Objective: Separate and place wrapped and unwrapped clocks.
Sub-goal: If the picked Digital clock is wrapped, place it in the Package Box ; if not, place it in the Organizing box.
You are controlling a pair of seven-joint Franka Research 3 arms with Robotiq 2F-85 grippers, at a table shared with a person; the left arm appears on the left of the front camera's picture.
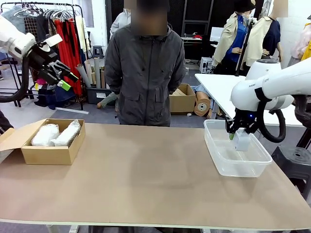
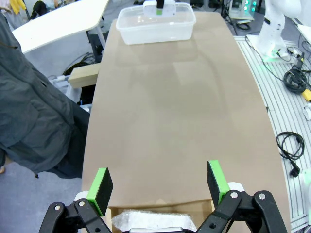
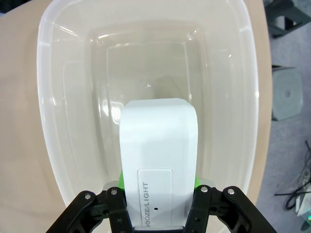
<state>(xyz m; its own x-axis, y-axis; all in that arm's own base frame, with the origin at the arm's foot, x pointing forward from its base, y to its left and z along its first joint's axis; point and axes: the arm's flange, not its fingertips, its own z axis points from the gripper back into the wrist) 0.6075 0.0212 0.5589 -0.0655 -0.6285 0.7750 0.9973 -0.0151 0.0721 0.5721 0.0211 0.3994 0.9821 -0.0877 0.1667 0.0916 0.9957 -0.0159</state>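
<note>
My right gripper [image 1: 236, 134] is shut on the bare white clock [image 3: 159, 160] and holds it upright just inside the clear plastic tub [image 1: 216, 160] at the table's right end. The right wrist view looks down the clock into the tub [image 3: 58, 145], whose floor is bare. Two plastic-wrapped clocks [image 1: 45, 134] [image 1: 67, 133] lie side by side in the cardboard box [image 1: 53, 154] at the left end. My left gripper [image 1: 62, 74] hangs open, high above and behind that box. Between its green pads [image 2: 103, 190] the left wrist view shows a wrapped clock [image 2: 146, 219] below and the tub [image 2: 156, 30] far off.
A person in a dark jacket [image 1: 143, 73] stands at the far side, hands not over the table. The box's lid flap [image 1: 12, 137] is folded out to the left. Brown tabletop [image 1: 146, 179] stretches between box and tub.
</note>
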